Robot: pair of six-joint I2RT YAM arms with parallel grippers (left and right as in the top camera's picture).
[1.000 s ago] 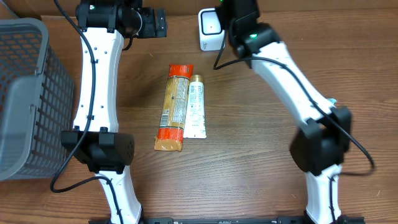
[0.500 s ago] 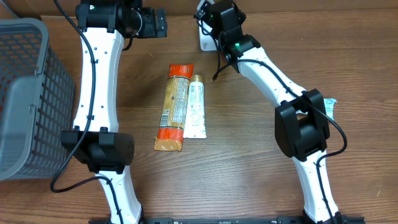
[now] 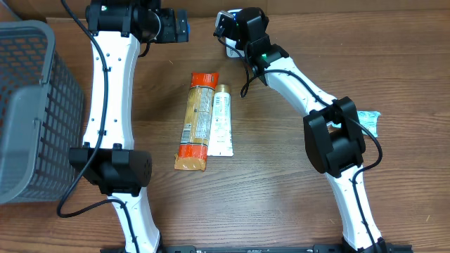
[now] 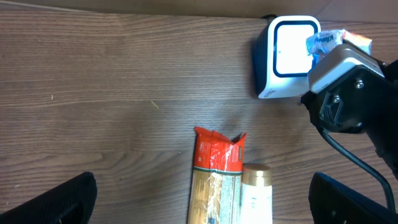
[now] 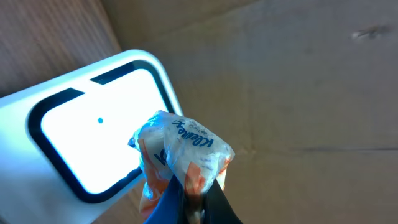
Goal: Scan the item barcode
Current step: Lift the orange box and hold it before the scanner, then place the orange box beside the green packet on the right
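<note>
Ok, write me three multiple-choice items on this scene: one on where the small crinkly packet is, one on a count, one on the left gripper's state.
1. Where is the small crinkly white-and-orange packet?
A. In a basket.
B. In front of the white box scanner's window.
C. Inside a drawer.

2. How many items lie side by side on the wooden table?
A. One.
B. Two.
C. Four.

3. How does the left gripper stand?
A. Open, holding nothing.
B. Shut on a tube.
C. Shut on a cable.

Answers:
1 B: the shut right gripper holds it before the window.
2 B: a long orange-ended clear packet and a white tube with a gold cap lie together.
3 A: its fingers stand wide apart with nothing gripped.
</note>
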